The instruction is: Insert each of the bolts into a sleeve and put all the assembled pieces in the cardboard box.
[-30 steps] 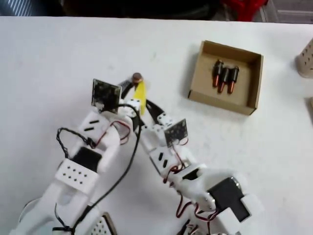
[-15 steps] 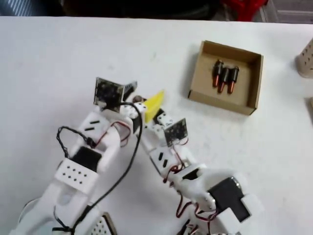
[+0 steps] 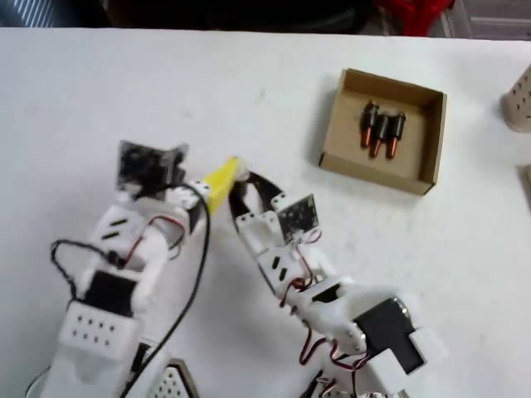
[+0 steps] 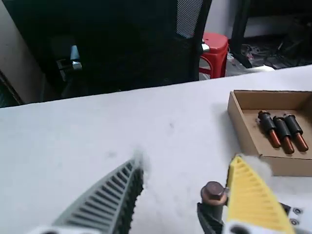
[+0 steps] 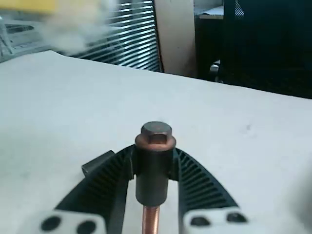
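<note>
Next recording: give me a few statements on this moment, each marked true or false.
1. The cardboard box holds three assembled pieces. True.
2. The right end effector is empty. False: it is shut on a sleeved bolt.
3. The left end effector is open. True.
4. The cardboard box lies on its side. False: it sits flat, opening upward.

Three assembled pieces (image 3: 380,128) lie in the cardboard box (image 3: 435,141).

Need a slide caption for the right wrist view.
Right end effector shut on a dark cylindrical sleeve with a copper-coloured metal bolt seated in it, white table behind.
</note>
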Available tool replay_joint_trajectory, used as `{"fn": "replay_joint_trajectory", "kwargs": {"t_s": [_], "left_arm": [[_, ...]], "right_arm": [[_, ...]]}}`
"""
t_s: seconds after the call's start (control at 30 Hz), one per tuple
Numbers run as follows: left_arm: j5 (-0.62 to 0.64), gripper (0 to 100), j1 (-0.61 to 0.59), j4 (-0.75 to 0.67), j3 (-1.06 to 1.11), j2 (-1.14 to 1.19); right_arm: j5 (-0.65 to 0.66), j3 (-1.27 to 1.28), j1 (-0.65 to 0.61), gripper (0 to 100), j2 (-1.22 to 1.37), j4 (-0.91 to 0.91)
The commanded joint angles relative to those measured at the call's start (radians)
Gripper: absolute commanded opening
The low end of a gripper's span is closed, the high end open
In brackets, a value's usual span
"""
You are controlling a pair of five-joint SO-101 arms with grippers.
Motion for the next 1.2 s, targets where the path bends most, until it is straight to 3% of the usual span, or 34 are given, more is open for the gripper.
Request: {"fn": "replay_joint_trajectory", "kwargs": {"t_s": [0.0, 0.07, 0.17, 0.37, 0.57, 0.67, 0.97, 1.17], "left_arm": [[-0.009, 13, -0.048, -0.011, 0.015, -0.056], [-0.009, 1, -0.081, -0.069, 0.078, -0.056], [-0.009, 6, -0.134, -0.141, 0.180, -0.056], [-0.015, 2, -0.203, -0.206, 0.330, -0.056], [-0.017, 2, -0.272, -0.204, 0.391, -0.054], [-0.081, 2, -0.274, -0.204, 0.420, -0.054], [-0.092, 2, -0.292, -0.170, 0.423, -0.054], [-0.092, 2, -0.269, -0.169, 0.419, -0.012]], "right_arm": [[-0.008, -0.078, 0.093, 1.6, -0.079, 0.116], [-0.008, -0.087, 0.122, 1.6, -0.131, 0.199], [-0.008, -0.089, 0.150, 1.6, -0.234, 0.340], [-0.009, -0.118, 0.268, 1.6, -0.450, 0.665], [-0.008, -0.371, 0.449, 1.6, -0.493, 1.245], [-0.008, -0.516, 0.515, 1.7, -0.452, 1.465], [0.025, -0.838, 0.667, 1.7, -0.260, 1.662], [0.069, -1.183, 0.734, 1.7, -0.079, 1.865]]}}
